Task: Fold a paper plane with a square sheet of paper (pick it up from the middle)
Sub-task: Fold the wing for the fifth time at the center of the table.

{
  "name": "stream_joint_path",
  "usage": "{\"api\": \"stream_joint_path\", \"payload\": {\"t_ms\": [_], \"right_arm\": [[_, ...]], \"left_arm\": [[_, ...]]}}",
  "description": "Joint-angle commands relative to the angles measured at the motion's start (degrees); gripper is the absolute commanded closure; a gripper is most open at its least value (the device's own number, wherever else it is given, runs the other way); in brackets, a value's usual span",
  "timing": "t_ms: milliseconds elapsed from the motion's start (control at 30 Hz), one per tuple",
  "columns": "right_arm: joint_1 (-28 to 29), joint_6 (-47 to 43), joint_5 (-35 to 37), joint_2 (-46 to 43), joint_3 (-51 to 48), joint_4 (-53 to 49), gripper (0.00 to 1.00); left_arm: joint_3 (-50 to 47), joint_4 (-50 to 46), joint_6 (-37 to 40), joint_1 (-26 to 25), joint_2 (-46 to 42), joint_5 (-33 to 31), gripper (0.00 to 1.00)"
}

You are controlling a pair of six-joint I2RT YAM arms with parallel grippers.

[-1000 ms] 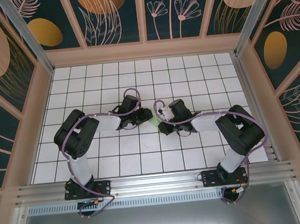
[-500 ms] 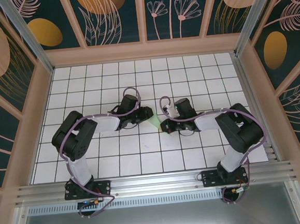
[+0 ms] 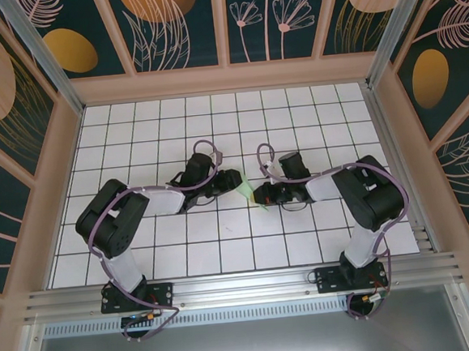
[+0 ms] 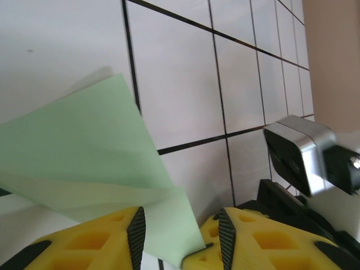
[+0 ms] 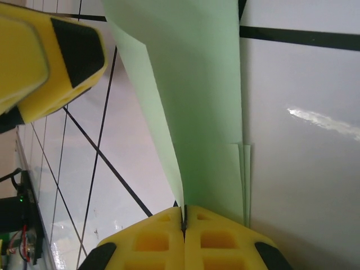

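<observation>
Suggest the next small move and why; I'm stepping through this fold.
Probably lower and close the left tool on the paper: it stands open above the sheet, while the right tool is shut on one edge. A second grip would steady it.

Paper [image 5: 191,84], top end off-frame

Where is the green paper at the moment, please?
At the centre of the top view, the paper is pinched by the right hand, its other end lying free beyond the left hand's open fingers.
</observation>
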Motion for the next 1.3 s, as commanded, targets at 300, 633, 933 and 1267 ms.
{"api": "stream_joint_path", "payload": {"t_ms": [300,633,933,1267], "right_arm": [[-1.6,5.0,-0.5,4.9,0.9,-1.8,1.00],[-2.0,6.0,-0.3,6.6,1.7,-3.3,1.00],[-2.0,5.9,-0.3,7.3,2.1,-4.0,1.00],[-2.0,5.8,-0.1,7.5,2.3,-4.8,1.00]], "left_arm": [[0.3,3.0,1.3,-1.7,3.8,2.7,0.64],[1.0,2.7,1.7,-1.7,5.4,2.7,0.66],[2.9,1.6,1.7,-1.7,6.8,1.7,0.66],[4.6,-2.5,2.3,-1.7,7.9,-0.2,0.67]]}}
